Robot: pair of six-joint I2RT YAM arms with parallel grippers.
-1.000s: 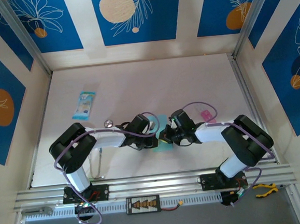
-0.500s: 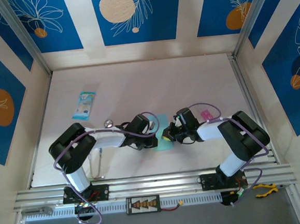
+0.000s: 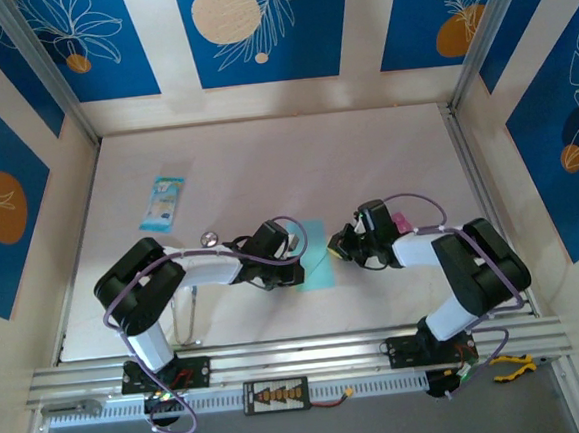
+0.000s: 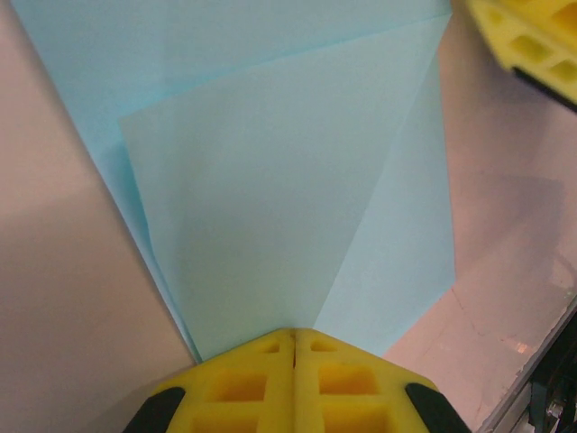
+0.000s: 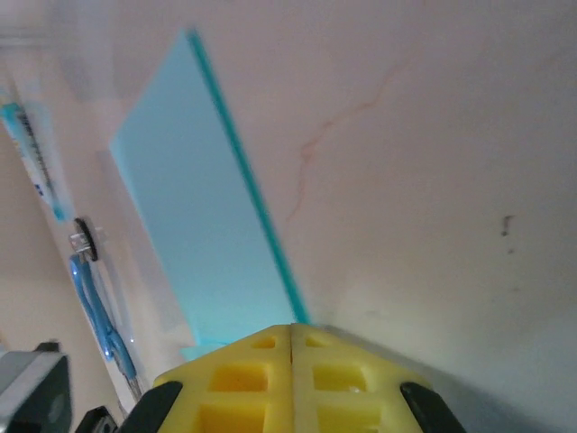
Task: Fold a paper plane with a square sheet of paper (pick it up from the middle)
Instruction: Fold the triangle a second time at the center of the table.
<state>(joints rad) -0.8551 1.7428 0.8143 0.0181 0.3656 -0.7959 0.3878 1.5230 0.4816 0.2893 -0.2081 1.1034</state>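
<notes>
There is one square sheet of paper (image 3: 313, 243), plain light blue, lying on the desk (image 3: 265, 158) between the two pincers. One flap of it is folded over at a slant, so two layers show in the left wrist view (image 4: 270, 180).

There are two pincers. The left pincer (image 3: 301, 267) sits at the sheet's left side. Its yellow fingers (image 4: 243, 383) are pressed fully together with no gap, and the sheet's near corner and fold line run under their tips. The tips touch the paper, but I cannot tell whether a layer is pinched between them. The right pincer (image 3: 336, 252) is just off the sheet's right edge, and its fingers (image 5: 243, 383) are likewise closed tight. From its wrist, the sheet (image 5: 194, 207) appears tilted, with its broad face in view, with the dark edge running right up to the fingertips. Whether that edge is gripped or merely touched cannot be told.

Other things, one of each:
- a blue-and-white printed packet (image 3: 162, 202), well to the sheet's left and farther back
- a small round metal item (image 3: 209, 239), left of the sheet beyond the left pincer
- a pink item (image 3: 400, 224), right of the sheet and partly behind the right arm
</notes>
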